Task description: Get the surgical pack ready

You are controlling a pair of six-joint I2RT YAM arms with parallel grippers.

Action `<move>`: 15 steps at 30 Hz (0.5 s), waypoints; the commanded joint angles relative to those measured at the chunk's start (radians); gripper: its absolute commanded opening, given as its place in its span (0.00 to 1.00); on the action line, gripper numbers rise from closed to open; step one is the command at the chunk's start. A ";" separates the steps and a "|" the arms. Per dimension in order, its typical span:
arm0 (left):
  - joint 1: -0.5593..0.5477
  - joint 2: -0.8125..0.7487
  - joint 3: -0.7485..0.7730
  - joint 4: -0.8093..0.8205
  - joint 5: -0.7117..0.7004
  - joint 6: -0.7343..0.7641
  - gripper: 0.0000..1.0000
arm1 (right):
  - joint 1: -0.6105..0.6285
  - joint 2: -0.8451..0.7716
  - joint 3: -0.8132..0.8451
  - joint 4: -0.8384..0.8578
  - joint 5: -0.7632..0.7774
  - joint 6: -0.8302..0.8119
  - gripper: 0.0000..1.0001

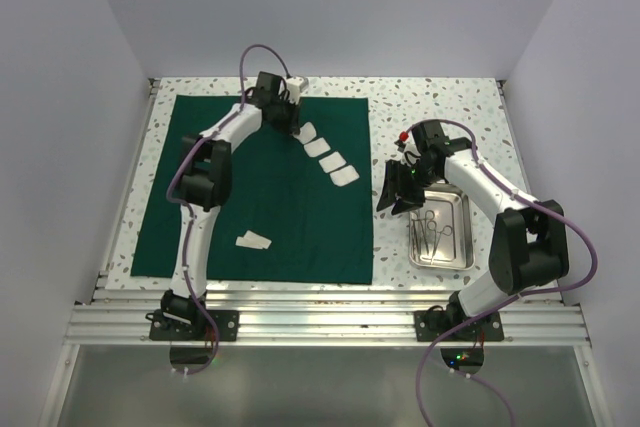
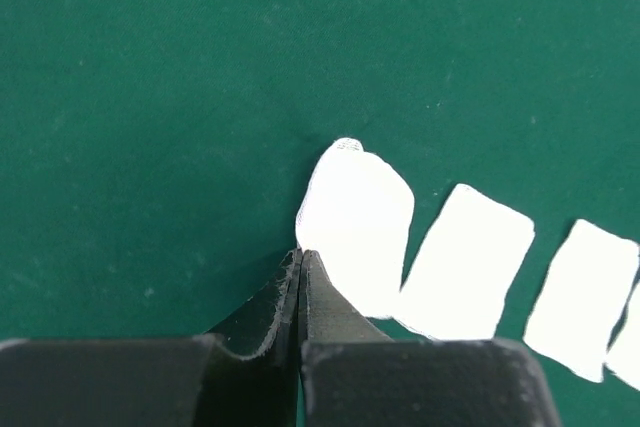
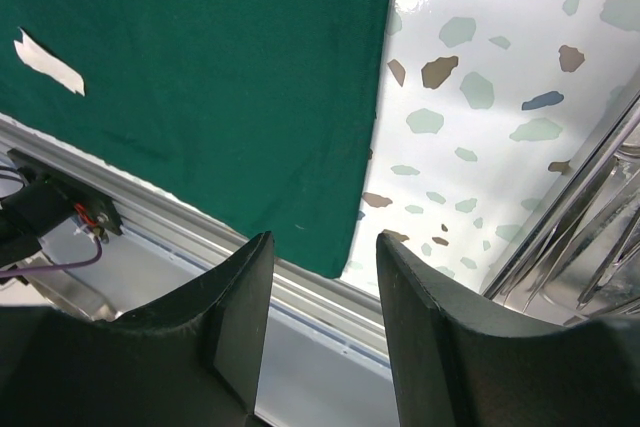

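Zero gap in left claw (image 2: 300, 257), tips at gauze (image 2: 355, 217) edge, perhaps straightening it; right claw (image 3: 325, 239) part open, empty, beside tray (image 1: 458, 205).

A robotics lab cell: plain white walls (image 1: 330, 7) enclose a speckled table (image 1: 430, 107) edged with aluminium rails (image 1: 330, 322).

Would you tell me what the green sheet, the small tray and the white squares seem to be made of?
The green sheet looks like matte cloth: no glare, soft wrinkles. The small tray seems polished metal, probably steel; its walls mirror the surroundings. The white squares may be gauze or thin fabric; one corner curls, but overexposure hides their texture.
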 commanded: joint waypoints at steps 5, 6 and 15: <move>0.000 -0.116 0.035 -0.032 0.015 -0.094 0.00 | -0.003 -0.033 -0.004 0.024 -0.016 0.008 0.49; -0.001 -0.119 0.032 -0.035 0.019 -0.100 0.00 | -0.004 -0.035 -0.006 0.028 -0.016 0.008 0.49; -0.008 -0.208 -0.014 -0.065 0.045 -0.107 0.00 | -0.003 -0.044 -0.026 0.044 -0.027 0.005 0.49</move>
